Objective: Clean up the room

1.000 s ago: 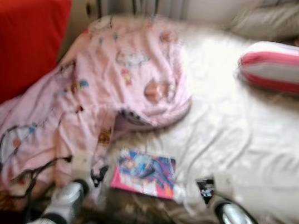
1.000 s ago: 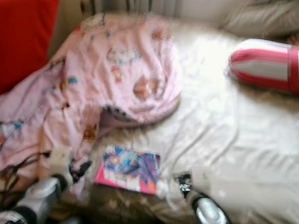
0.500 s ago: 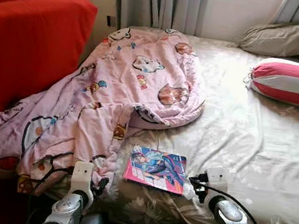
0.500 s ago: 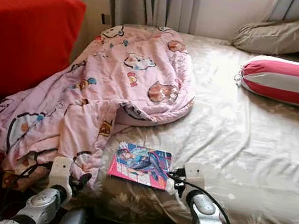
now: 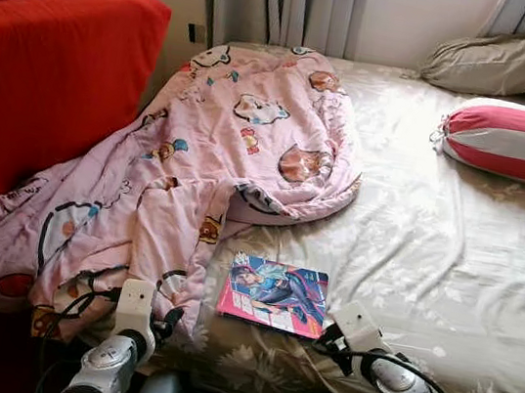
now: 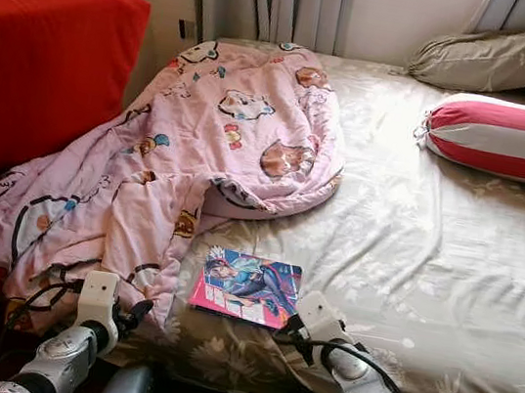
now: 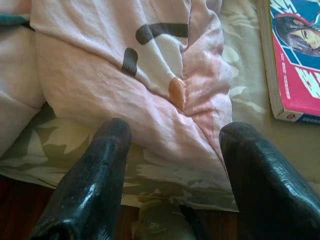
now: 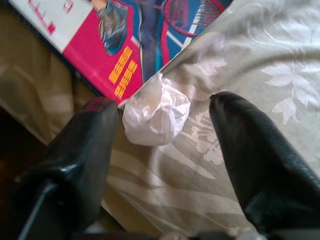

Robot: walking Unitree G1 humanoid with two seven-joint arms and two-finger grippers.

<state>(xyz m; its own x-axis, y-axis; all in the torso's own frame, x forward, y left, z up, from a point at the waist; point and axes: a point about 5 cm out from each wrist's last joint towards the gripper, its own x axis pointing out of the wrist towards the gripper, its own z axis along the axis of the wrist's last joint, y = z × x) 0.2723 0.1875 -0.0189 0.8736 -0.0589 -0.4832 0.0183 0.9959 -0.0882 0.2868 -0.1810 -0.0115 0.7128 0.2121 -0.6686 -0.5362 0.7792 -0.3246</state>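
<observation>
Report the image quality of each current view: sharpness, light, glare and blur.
Left and right eye views: sharp and daylit, the bed sheet sheeny, the pink blanket crisp. Left wrist view: blanket sharp, the near black fingers soft with highlights. Right wrist view: book clear, crumpled white wad bright, nearly washed out, fingers blurred, shade below the bed edge.

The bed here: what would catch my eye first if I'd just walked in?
Probably the rumpled pink cartoon blanket, sprawled over the bed's left side and spilling toward the red sofa. Next, a bright comic book lying flat near the bed's front edge, with the right pincer open over a small crumpled white wad beside it.
</observation>
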